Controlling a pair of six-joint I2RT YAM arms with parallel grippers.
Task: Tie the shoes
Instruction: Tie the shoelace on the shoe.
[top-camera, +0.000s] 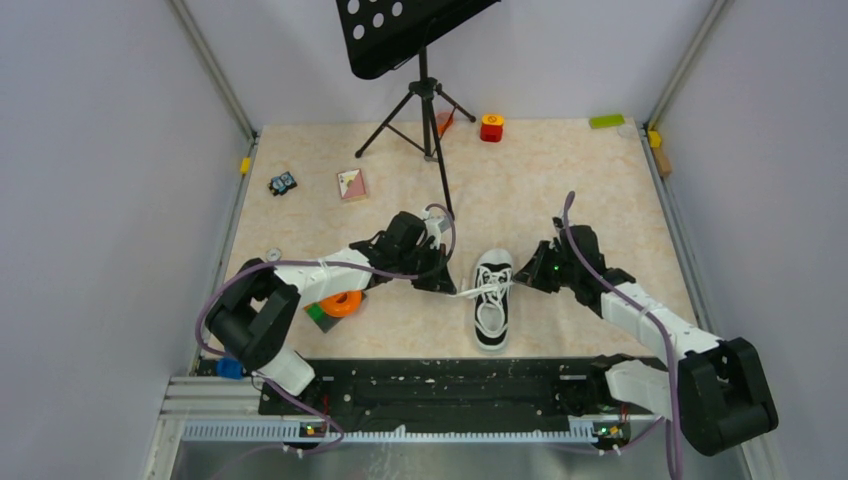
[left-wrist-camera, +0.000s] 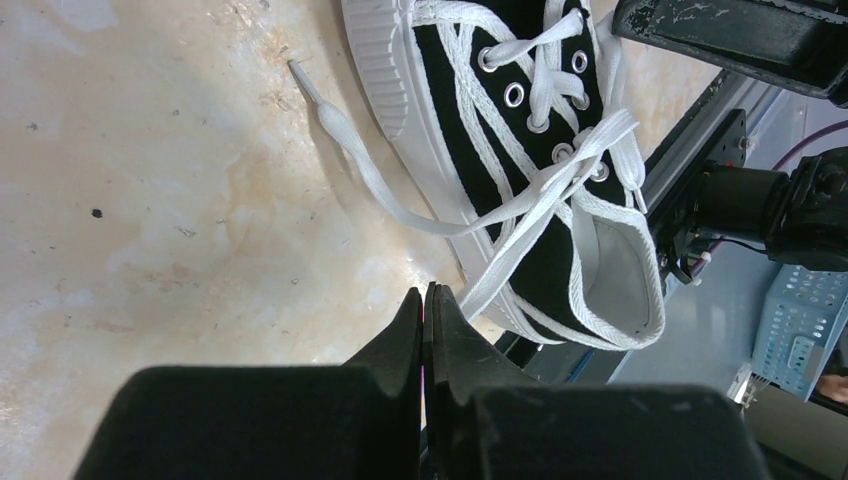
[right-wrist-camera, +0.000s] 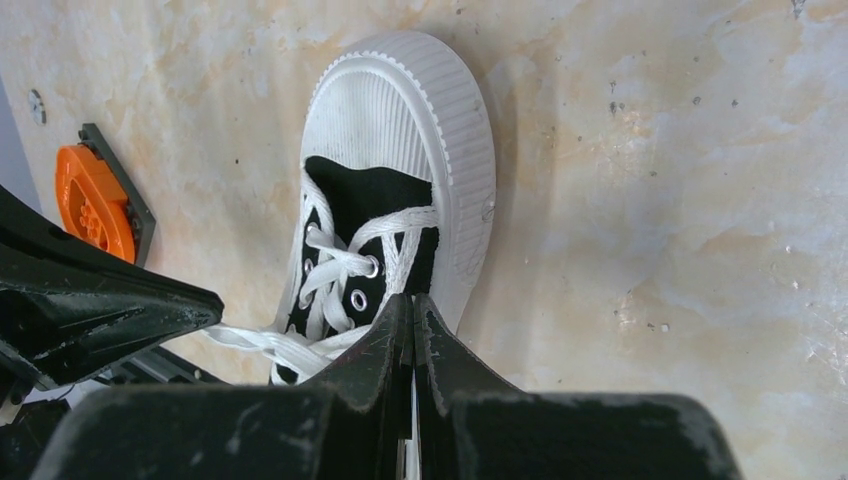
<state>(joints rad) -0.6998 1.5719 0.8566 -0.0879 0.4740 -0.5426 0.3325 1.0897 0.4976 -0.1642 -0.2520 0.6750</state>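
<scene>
Lengthwise the sneaker (top-camera: 492, 300) runs near-to-far, toe pointing away; left hand (left-wrist-camera: 427, 296) and right hand (right-wrist-camera: 412, 304) clenched.

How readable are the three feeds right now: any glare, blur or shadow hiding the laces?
Top external: even light, sharp, but the shoe is small and lace detail is lost. Left wrist: laces crisp, soft shadows only; the left gripper is a dark foreground mass. Right wrist: toe cap bright, ribs readable; right gripper covers the lower laces.

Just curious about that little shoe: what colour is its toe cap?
White and ribbed; the toe cap shows best in the right wrist view.
</scene>
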